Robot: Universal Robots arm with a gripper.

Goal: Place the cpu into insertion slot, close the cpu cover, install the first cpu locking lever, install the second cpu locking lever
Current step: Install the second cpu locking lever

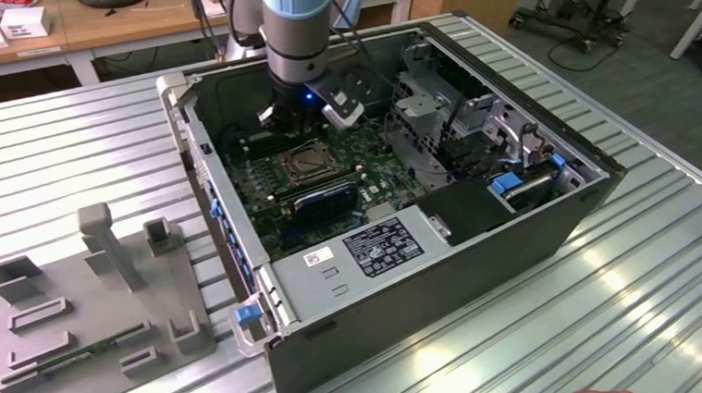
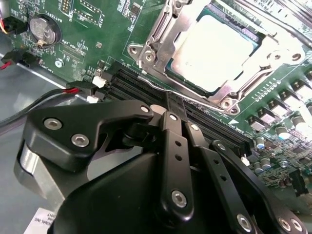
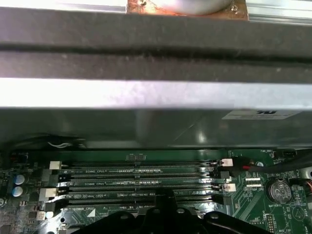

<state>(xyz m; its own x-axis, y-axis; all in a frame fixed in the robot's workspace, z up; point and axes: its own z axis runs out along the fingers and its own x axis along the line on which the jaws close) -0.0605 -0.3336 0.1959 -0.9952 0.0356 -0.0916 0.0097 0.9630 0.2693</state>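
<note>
Nearest the camera in the exterior view, a ribbed metal table (image 1: 608,327) crosses the lower frame. At lower left a grey parts fixture (image 1: 87,308) lies on it, well clear of the work.

An open computer case (image 1: 456,282) lies on its side in the middle of the frame. Its grey power supply box (image 1: 368,249) is closest to the viewer. Behind that lies the green motherboard (image 1: 367,154), and on it, centre-left, is the insertion slot (image 1: 304,162).

The robot arm (image 1: 302,33) reaches straight down from the upper centre into the far end of the case, just behind the socket. The case wall and a metal drive cage (image 1: 425,108) hem it in on either side, which probably explains the steep vertical approach.

In the second wrist view the gripper (image 2: 171,108) appears clenched, its black fingers (image 2: 169,127) drawn together with nothing visible between them. The tip sits over the long black memory slots (image 2: 127,80), right against a thin wire locking lever (image 2: 161,88) along the socket's edge. This looks like pressing or hooking the lever, though whether the lever is latched cannot be told.

Beyond the tip, the cpu (image 2: 212,51) sits seated in the socket, its pale face showing through the cpu cover (image 2: 161,36), which lies folded down around it. A coin battery (image 2: 45,29) sits off to one side.
</note>
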